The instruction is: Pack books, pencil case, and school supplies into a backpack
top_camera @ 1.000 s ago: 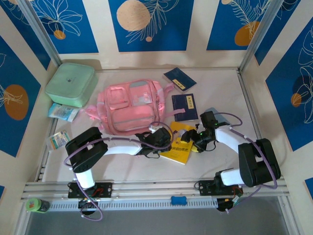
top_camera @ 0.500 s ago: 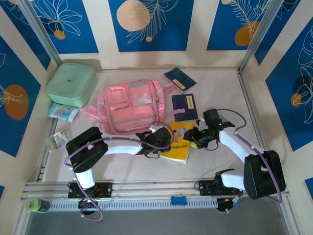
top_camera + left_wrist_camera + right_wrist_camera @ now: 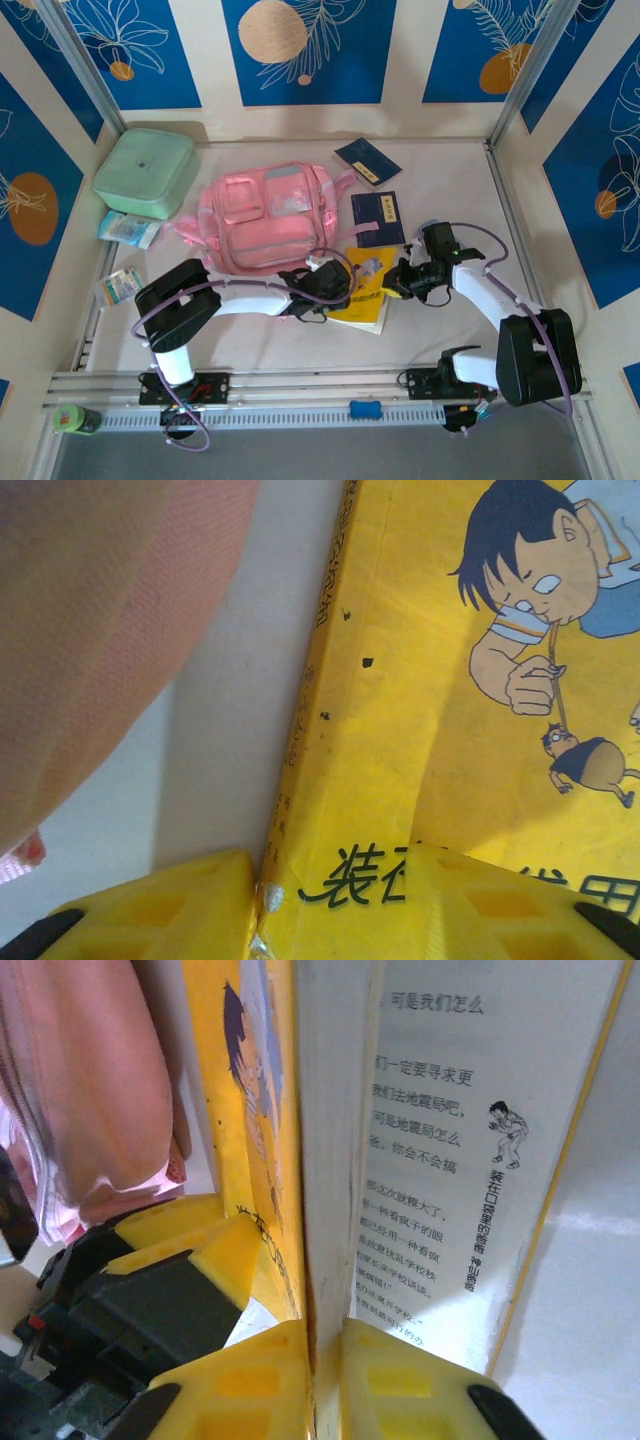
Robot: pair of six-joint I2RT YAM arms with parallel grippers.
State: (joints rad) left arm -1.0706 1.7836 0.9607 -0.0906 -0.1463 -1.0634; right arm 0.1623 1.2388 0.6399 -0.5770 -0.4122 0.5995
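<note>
The yellow cartoon-cover book [image 3: 367,297] lies just right of the pink backpack [image 3: 262,222], at its front corner. My left gripper [image 3: 338,285] is open at the book's spine corner. One finger [image 3: 150,910] sits against the spine and the other finger [image 3: 490,900] lies over the yellow cover [image 3: 420,680]. My right gripper [image 3: 397,283] is shut on the book's opposite edge. It pinches the white page block [image 3: 335,1210] between its fingers, and a printed page [image 3: 450,1140] hangs open beside them. Two navy books [image 3: 378,218] [image 3: 367,160] lie behind, to the right of the backpack.
A mint-green box [image 3: 145,172] stands at the back left. In front of it two small packets [image 3: 130,230] [image 3: 120,286] lie along the left edge. A green object [image 3: 75,418] rests on the front rail. Patterned walls enclose the table on three sides.
My right gripper has closed onto the yellow book's page edge and shifted slightly right. The left arm and the book's spine end have stayed put.
</note>
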